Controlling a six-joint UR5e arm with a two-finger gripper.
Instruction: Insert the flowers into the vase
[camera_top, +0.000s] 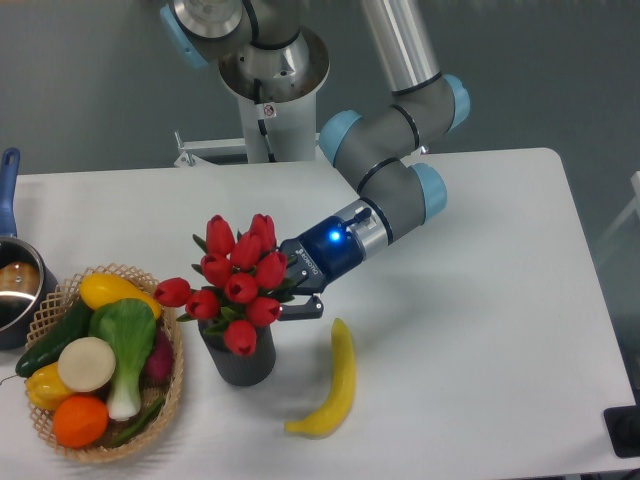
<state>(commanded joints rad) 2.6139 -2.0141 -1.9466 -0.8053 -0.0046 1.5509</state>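
Note:
The flowers (238, 283), a bunch of red tulips with green leaves, stand upright over the vase (242, 361), a short dark ribbed cylinder. The lowest bloom hangs over the vase's front rim, and the blooms hide the stems and the opening. My gripper (287, 297) reaches in from the right at the height of the blooms' underside, shut on the flowers. Its lower finger (303, 310) pokes out just right of the vase's rim, while the other finger is behind the tulips.
A yellow banana (335, 384) lies just right of the vase. The wicker basket (174, 372) of vegetables stands close on its left. A pot (12, 290) sits at the far left edge. The robot base (270, 90) is at the back.

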